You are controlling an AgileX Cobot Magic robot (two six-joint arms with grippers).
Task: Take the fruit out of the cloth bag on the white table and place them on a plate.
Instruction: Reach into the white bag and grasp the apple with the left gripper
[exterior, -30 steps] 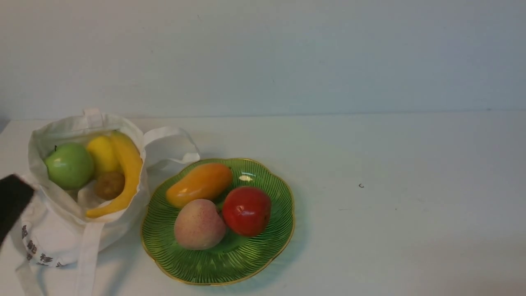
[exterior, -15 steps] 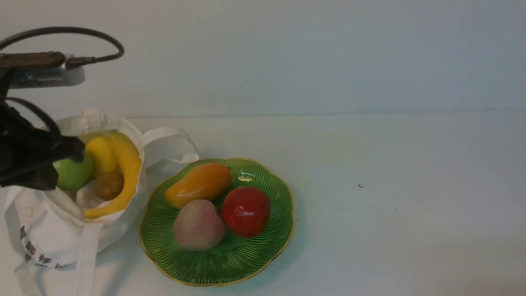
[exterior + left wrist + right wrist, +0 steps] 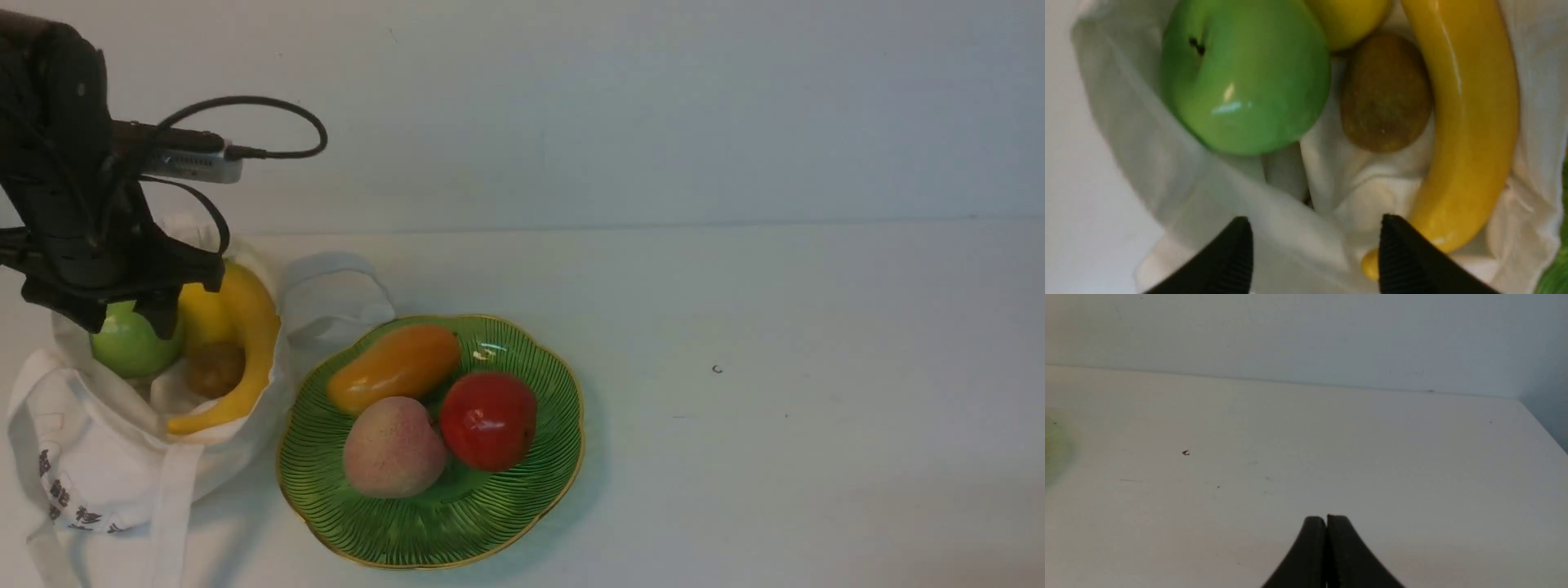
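My left fingers [image 3: 130, 325] stand apart with nothing between them, above the canvas bag [image 3: 233, 457] at the front view's left. Lower and just beyond them, in its mouth, sits the green apple [image 3: 137, 343]; my right fingers [image 3: 1326, 517], pressed together and holding nothing, are far off.

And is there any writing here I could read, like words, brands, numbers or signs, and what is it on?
Dark printed characters, low on the side of the cloth bag: too small and blurred to read.
Faint pale marks on the silver camera-like box on the arm: too small to tell whether they are lettering.
No other text shows.
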